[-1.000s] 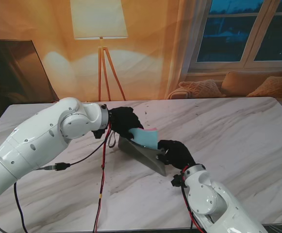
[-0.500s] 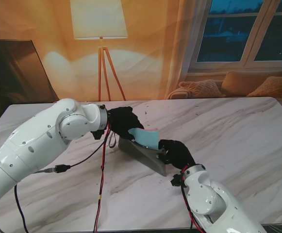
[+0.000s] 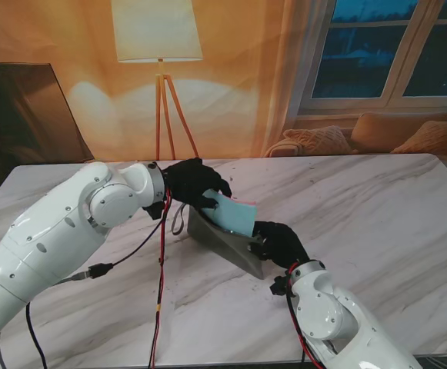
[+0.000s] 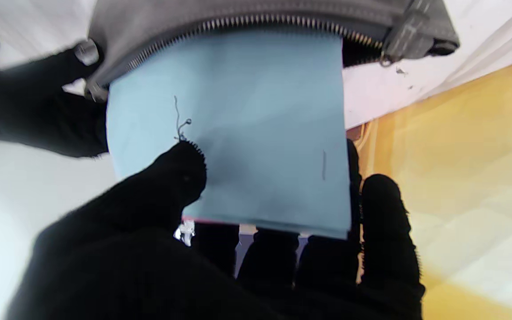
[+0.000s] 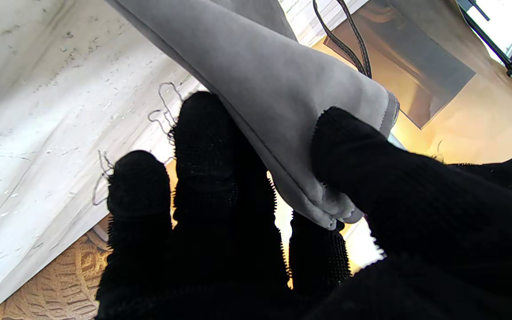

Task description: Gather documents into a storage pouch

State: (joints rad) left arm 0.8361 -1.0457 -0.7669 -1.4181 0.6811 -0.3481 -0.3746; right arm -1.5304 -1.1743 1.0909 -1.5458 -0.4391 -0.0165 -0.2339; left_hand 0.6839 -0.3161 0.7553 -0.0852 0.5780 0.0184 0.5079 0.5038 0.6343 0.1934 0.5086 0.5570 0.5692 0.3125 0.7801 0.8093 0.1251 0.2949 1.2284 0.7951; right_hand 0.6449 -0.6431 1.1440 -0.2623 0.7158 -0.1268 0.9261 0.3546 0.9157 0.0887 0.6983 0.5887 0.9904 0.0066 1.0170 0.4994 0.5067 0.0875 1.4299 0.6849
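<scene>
left hand (image 3: 195, 182) feeding blue document (image 3: 232, 216) (half in), grey pouch (image 3: 221, 245)

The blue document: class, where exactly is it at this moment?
In the stand's view, the blue document sits mid-table, between the left hand's open fingers, its far edge entering the grey zip pouch that the right hand holds.

Matt grey cloth pouch (image 3: 225, 241), metal zipper (image 4: 256, 22); smooth blue paper (image 4: 238, 124); glossy marble table (image 3: 377, 207).

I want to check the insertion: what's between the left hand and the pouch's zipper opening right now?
The light blue document. In the left wrist view, the left hand's fingers are open around one end while the other end sits inside the grey pouch, past its open zipper.
</scene>
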